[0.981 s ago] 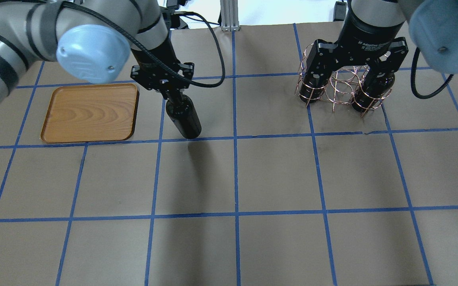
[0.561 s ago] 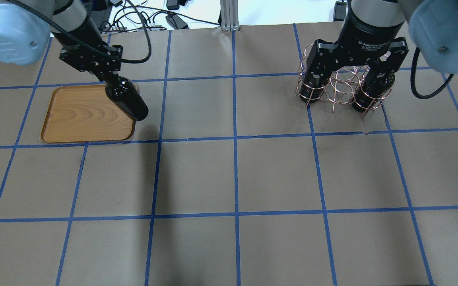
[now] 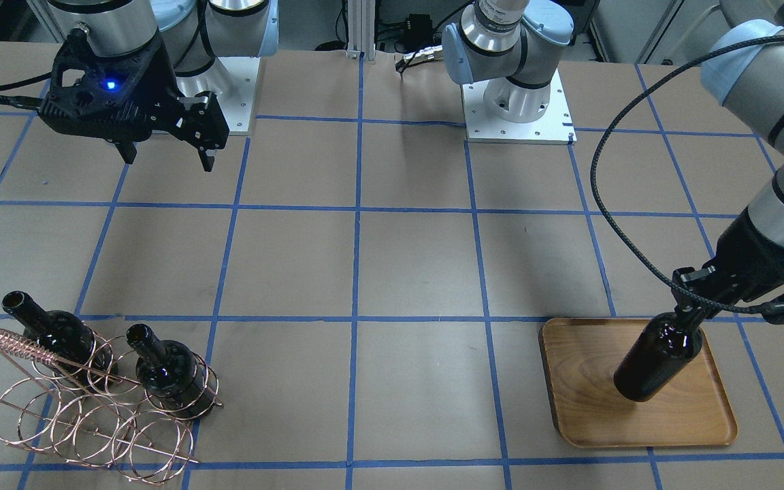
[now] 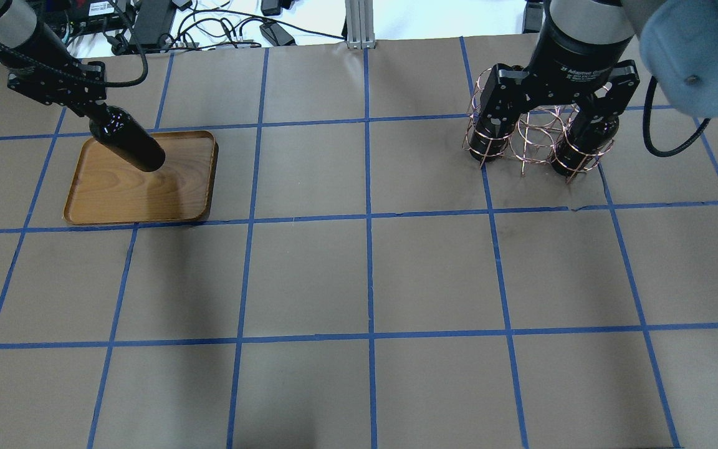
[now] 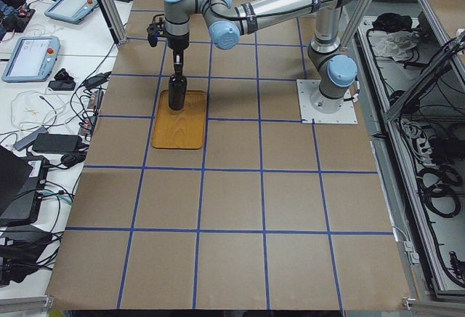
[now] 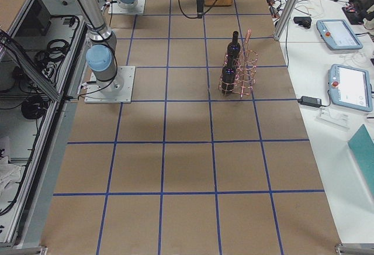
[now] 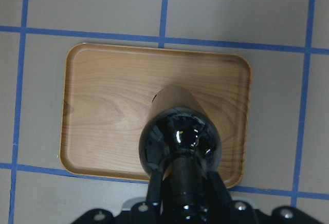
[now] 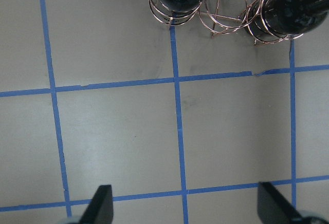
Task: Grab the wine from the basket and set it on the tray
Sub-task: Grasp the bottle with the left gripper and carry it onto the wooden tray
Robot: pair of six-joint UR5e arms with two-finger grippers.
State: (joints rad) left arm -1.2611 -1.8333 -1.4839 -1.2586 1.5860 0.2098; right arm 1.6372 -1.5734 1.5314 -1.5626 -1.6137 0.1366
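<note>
My left gripper [image 4: 94,113] is shut on the neck of a near-black wine bottle [image 4: 128,144]. The bottle hangs over the wooden tray [image 4: 166,193]; I cannot tell if its base touches the tray. The left wrist view shows the bottle [image 7: 180,141] over the tray [image 7: 103,106], toward its near right part. The front view shows the same gripper [image 3: 695,312], bottle [image 3: 656,359] and tray [image 3: 589,388]. The copper wire basket [image 3: 92,425] holds two more bottles [image 3: 52,335] [image 3: 169,373]. My right gripper [image 3: 169,162] is open and empty, raised well above the table on the robot's side of the basket [image 8: 226,5].
The table is brown paper with a blue tape grid. The two arm bases [image 3: 518,102] stand at the robot's edge. Cables and devices [image 4: 147,25] lie beyond the far edge. The basket's coiled handle bar [image 3: 14,346] sticks up beside a bottle.
My left arm has carried the bottle to the view's left, from right of the tray to over it. The right arm and the basket have not moved.
</note>
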